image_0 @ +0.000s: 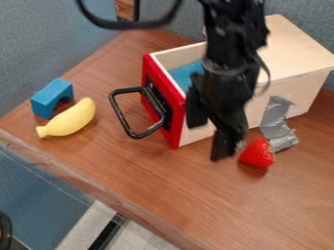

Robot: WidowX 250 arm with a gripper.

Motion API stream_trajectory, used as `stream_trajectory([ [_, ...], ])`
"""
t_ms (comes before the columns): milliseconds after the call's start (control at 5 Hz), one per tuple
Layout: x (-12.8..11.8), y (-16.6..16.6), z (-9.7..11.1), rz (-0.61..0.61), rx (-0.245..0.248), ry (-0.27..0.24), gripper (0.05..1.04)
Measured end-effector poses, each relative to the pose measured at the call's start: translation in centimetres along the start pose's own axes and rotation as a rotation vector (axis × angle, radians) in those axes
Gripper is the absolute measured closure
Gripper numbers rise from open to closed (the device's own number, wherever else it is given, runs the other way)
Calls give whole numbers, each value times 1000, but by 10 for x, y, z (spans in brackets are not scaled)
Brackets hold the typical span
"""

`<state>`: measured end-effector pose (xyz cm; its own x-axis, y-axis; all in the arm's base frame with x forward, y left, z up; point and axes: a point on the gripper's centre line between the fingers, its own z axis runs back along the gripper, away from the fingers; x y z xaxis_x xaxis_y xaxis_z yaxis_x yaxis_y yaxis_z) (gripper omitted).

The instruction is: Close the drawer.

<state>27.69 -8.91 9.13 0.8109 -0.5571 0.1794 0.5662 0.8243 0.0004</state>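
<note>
Camera view: one drawer (177, 56), pale wood, pulled out of a pale wooden box (297, 49) and lying behind the jaws as seen from the camera. One black gripper (209, 140), its jaws apart with nothing clamped between them, hung by the drawer's near side wall; whether it touched the wall could not be told. One red front panel (178, 129), upright, just to the picture's left of the jaws; one black loop handle (122, 115), farther out that way. Handling, as judged: a stiff, light to middling piece, not fragile, likely to slide with some rub and to bind if shoved off-centre. Best place of contact: the middle of the front panel or the handle's root, pushed squarely toward the box; no pinch required. The loop looked free to swing, so a poor thing to push on. Containers: the drawer, open-topped, holding blue material (186, 73), seen beyond the jaws and partly hidden by the arm, its nature uncertain. The box, its flat top in place, stood beyond the jaws and to the picture's right, receiving the drawer's rear part; its inside could not be made out.
</note>
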Motion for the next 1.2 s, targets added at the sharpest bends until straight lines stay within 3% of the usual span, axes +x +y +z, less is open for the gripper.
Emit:
stream_trajectory([
  [400,-38,2,51,8,67,-84,83],
  [600,-68,1,65,-4,112,-107,83],
  [800,-94,11,59,33,136,-77,83],
  [1200,-118,50,32,128,161,0,83],
])
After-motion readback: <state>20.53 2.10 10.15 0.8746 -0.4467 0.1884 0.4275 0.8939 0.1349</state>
